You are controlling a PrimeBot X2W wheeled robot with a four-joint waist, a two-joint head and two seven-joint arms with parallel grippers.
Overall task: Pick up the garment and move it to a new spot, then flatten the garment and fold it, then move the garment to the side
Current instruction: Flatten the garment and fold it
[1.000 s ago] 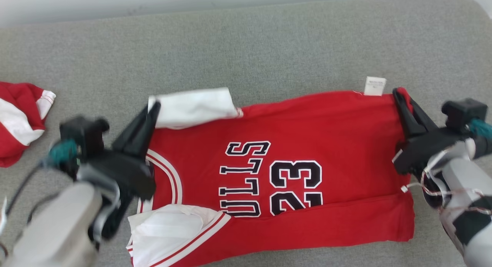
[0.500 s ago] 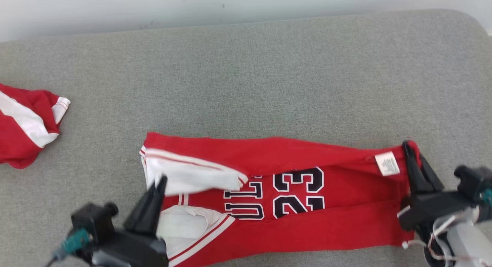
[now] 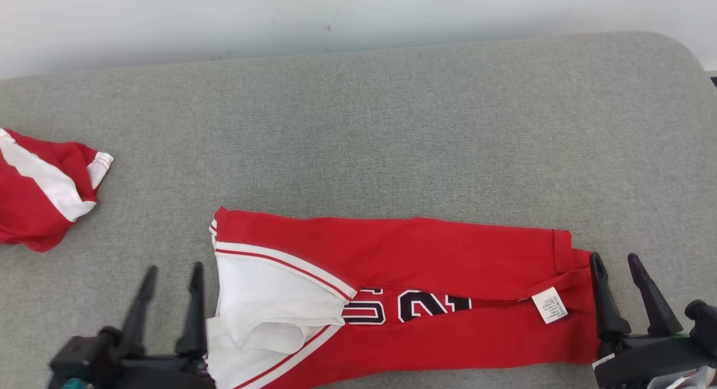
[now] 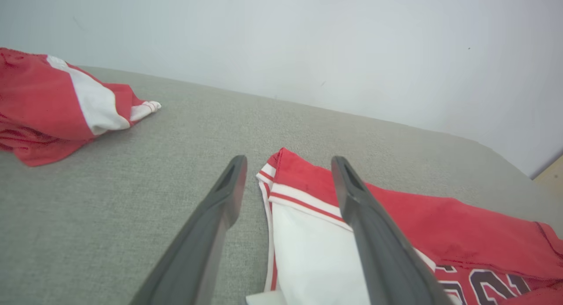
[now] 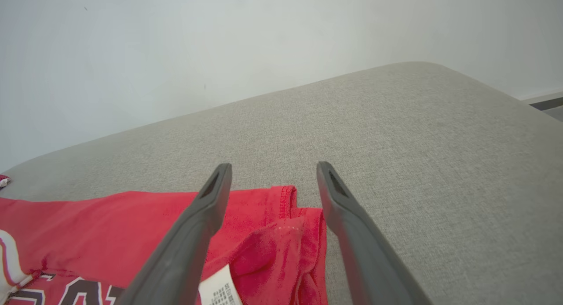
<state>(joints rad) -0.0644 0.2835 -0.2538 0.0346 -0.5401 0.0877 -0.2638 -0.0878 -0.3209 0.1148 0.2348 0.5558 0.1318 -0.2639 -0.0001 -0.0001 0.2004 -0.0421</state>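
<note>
Near the front of the worktop (image 3: 392, 125), garment (image 3: 425, 254) stretched left to right, left tool (image 3: 174, 267) just beside its left end, right tool (image 3: 614, 257) at its right end, crumpled cloth (image 3: 39, 204) well apart, far left.

Grey woven-fabric bench (image 3: 358, 125) stretches ahead of left fingers (image 3: 194, 310) and right fingers (image 3: 605, 299). Far corner beyond right fingers rounded. Plain pale wall (image 3: 336, 13) rises directly behind bench's far edge, few tiny dark specks on it. Light soft, even; shadows faint. Left wrist view: sliver of tan floor (image 4: 553, 175) past bench end, far right of left fingers. Right wrist view: dark strip (image 5: 545, 103) at wall foot, right of right fingers.
</note>
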